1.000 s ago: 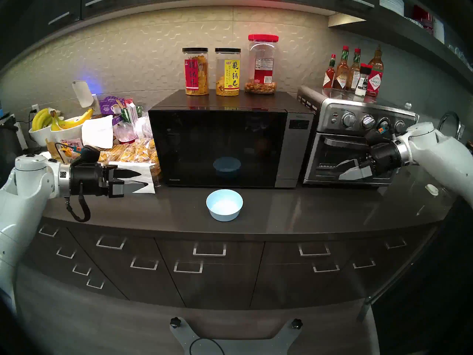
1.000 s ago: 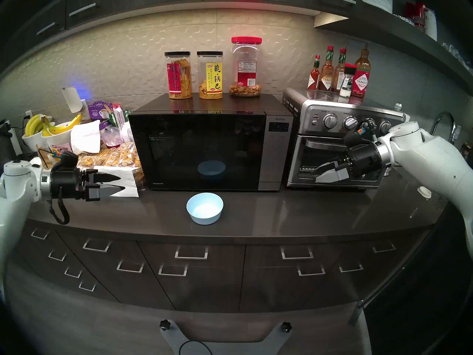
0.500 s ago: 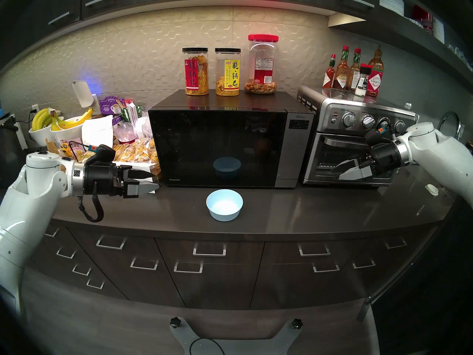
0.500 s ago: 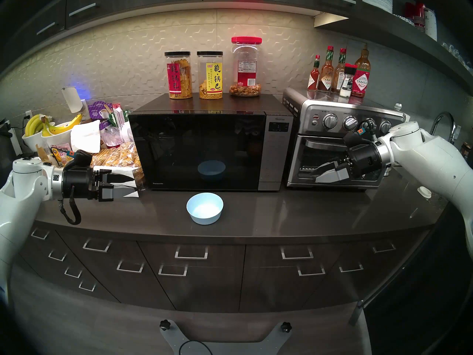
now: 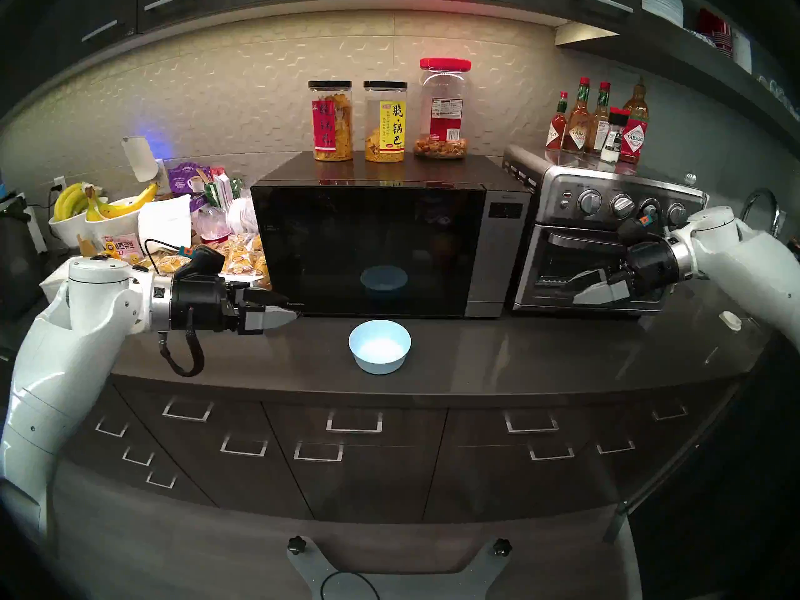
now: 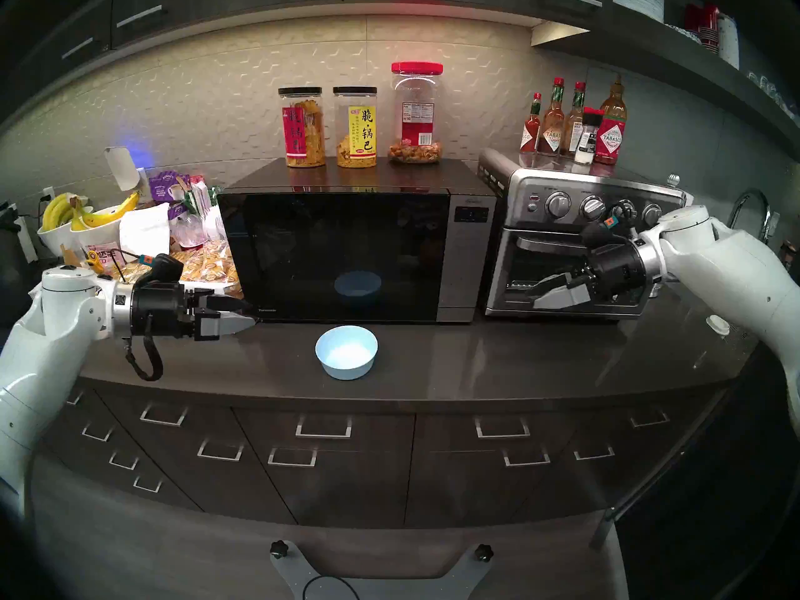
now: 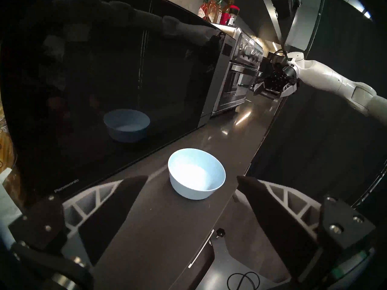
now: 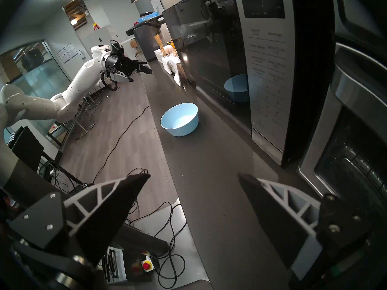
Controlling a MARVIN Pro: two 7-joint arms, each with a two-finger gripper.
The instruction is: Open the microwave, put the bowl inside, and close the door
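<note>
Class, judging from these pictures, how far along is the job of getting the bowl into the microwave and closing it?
Nothing is finished. The microwave door is shut, and the bowl sits untouched on the counter in front of it. In hand: the left gripper, fingers open and empty, is by the door's lower left corner. The right gripper waits open by the toaster oven. Opening, loading and closing all remain.
</note>
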